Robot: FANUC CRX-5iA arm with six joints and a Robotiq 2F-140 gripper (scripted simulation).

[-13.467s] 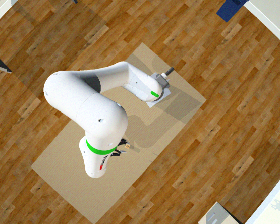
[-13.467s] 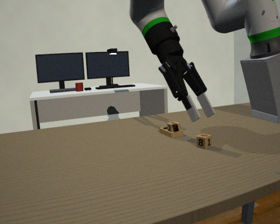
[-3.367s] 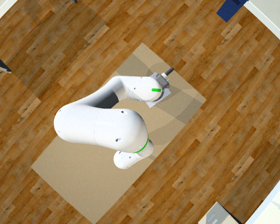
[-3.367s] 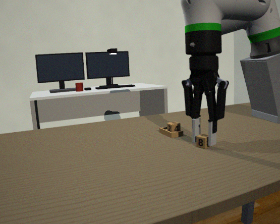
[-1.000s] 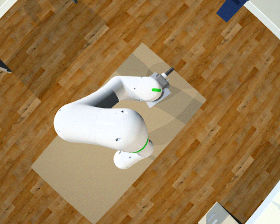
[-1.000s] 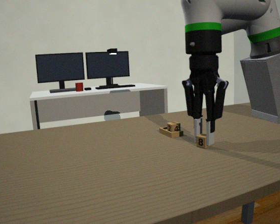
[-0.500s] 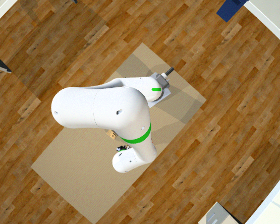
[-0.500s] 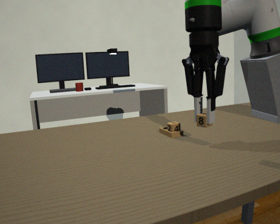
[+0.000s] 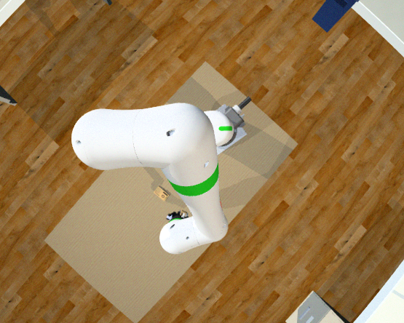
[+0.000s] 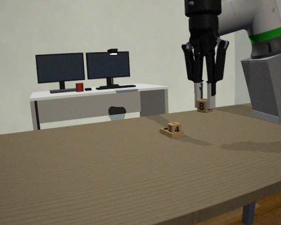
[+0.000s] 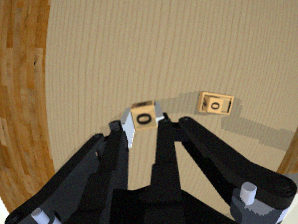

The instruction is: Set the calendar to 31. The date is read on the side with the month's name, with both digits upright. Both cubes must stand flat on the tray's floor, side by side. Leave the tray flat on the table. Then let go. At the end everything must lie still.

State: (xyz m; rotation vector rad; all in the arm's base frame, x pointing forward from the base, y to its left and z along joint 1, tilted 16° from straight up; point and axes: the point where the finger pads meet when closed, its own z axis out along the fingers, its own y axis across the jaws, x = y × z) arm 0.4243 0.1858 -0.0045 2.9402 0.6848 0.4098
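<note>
Pincer: pincer [image 10: 205, 102] is pointing straight down and clamped on a small wooden cube [image 10: 202, 105], one pale fingertip [image 10: 198, 94] on each side of it.
Held cube: face toward the exterior view reads 8; in the wrist view its top face [image 11: 144, 119] reads 0. Bottom edge is well clear of the desk [image 10: 91, 162].
Tray: little wooden tray [image 10: 171, 133] sits flat on the desk, apart from the held cube and farther from the exterior camera.
Other cube: second cube [image 10: 174, 127] stands in the tray on the right as that camera sees it, showing a 4 with a 2 beside it; the tray's left slot looks open. From above, the tray [image 9: 161, 193] shows next to the arm.
Room to move: open desk between tray and held cube, and loads of bare top to the left and front. The gray pedestal [image 10: 269, 86] stands close on the right of the pincer, so that side is tighter.
Edges: the desk's front-right corner drops off with a gray leg [image 10: 249, 214] under it; the top view shows the pincer working near one long edge, with the white arm [image 9: 146, 138] covering most of it.
Surface: tan wood-grain top with soft shadows from the arm across it.
Room: parquet floor [image 9: 332, 127], plain pale wall, a white side table [image 10: 99, 97] at the back with two dark monitors [image 10: 59, 67], keyboards and a red cup [image 10: 79, 87].
</note>
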